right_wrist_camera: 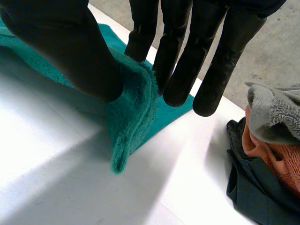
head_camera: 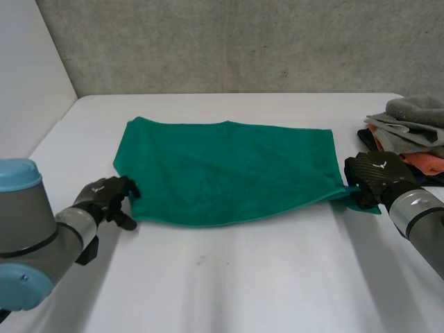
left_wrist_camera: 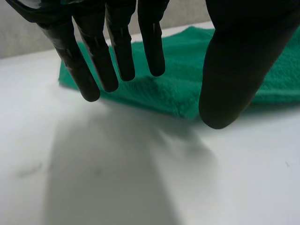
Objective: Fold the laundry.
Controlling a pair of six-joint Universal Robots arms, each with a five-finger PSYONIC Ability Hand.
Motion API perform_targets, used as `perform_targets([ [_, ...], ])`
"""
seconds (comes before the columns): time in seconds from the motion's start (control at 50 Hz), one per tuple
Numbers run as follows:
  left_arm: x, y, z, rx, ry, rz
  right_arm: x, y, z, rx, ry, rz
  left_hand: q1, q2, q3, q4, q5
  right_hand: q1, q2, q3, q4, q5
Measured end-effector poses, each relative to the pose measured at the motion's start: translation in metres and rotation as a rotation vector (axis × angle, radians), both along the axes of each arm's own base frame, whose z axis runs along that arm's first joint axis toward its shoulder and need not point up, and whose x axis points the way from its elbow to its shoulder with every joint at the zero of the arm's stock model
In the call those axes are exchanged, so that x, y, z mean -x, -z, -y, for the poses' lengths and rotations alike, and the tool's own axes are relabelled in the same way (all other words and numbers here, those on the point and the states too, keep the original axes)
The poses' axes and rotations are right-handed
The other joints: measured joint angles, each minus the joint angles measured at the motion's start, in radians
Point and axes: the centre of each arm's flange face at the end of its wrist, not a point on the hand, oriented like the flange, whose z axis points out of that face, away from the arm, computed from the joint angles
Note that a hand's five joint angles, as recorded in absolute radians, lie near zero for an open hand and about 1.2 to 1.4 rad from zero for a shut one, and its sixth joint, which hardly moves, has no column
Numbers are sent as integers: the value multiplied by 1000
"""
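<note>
A: Left arm [head_camera: 28, 236] is sitting closest, its left robot hand [head_camera: 104, 198] hovering just beside the towel [head_camera: 229, 170] at the near left corner. Is it gripping anything?
B: No, its fingers are hanging straight and apart over the tabletop [head_camera: 243, 277], holding nothing.
A: And the other side?
B: Right robot hand [head_camera: 374, 177] is pinching the near right corner between thumb and fingers, holding it slightly raised.
A: Where is the towel lying?
B: Spread flat across the middle of the tabletop, with a crumpled pile [head_camera: 409, 135] sitting beside it on the right.
A: So how far along are we looking?
B: Barely starting, I am judging: one corner is being held, the other is not yet taken, no fold is showing, and the pile seems to be waiting
</note>
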Motion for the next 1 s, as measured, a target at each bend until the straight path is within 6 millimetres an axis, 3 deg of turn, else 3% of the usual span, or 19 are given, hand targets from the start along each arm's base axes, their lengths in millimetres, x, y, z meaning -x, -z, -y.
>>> perform_targets([
  [0.3,48,0,40,128,95,-25,0,2,-1,-7,1,-1,0,0,0,0,0,0,0,0,0,0],
  [0.46,56,9,50,144,100,23,1,2,-1,-7,2,-1,18,26,25,23,0,0,0,0,0,0],
  [0.64,58,7,36,162,120,132,1,0,0,0,2,0,212,208,208,203,50,0,0,0,0,0],
  [0.84,48,-24,1,190,127,134,1,0,1,2,2,0,76,76,80,69,-81,0,0,0,0,0],
  [1.0,48,-23,-14,186,142,137,1,0,1,2,2,0,48,39,46,33,-121,0,0,0,0,0],
])
